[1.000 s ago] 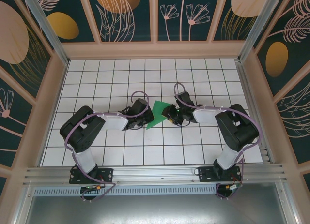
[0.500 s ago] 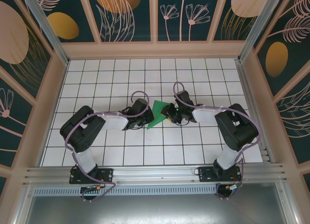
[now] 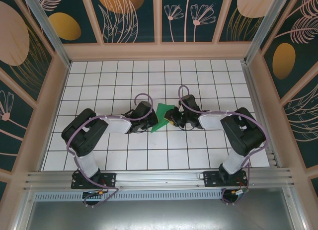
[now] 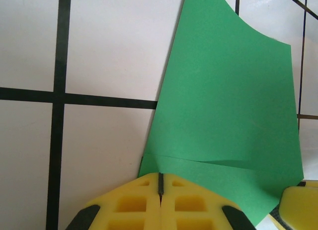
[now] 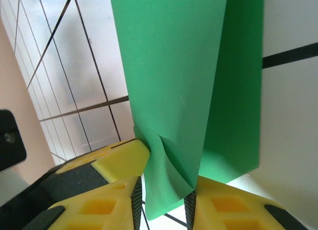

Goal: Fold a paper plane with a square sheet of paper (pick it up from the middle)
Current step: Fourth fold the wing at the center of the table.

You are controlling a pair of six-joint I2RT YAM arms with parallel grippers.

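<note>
Thin bright-green square sheet of paper (image 3: 160,118), already creased into a narrower shape, lies mid-way across the white grid-tiled worktop (image 3: 124,81), well apart from the patterned side walls (image 3: 47,115); open tiles on every side, widest toward the far wall. The sheet sits between the left gripper (image 3: 148,122) and the right gripper (image 3: 172,118), which stand near each other with only the paper between them. Left wrist view: the sheet (image 4: 223,115) is partly raised off the tiles, with a crease running across near its lower edge and its far right corner curling up; the left gripper (image 4: 160,183) has its yellow pads pressed together to a thin seam at the sheet's near edge; whether paper is caught in the seam I cannot tell; a yellow pad of the right gripper (image 4: 300,205) touches the sheet's lower right corner. Right wrist view: the sheet (image 5: 169,66) rises as two layers, and the right gripper (image 5: 164,200) is closing on a crumpled fold of it, paper touching both pads. Against the frame a second ago: the right gripper has shifted slightly left toward the sheet, so less green shows on that side; the left arm and the sheet's near point are unchanged.
</note>
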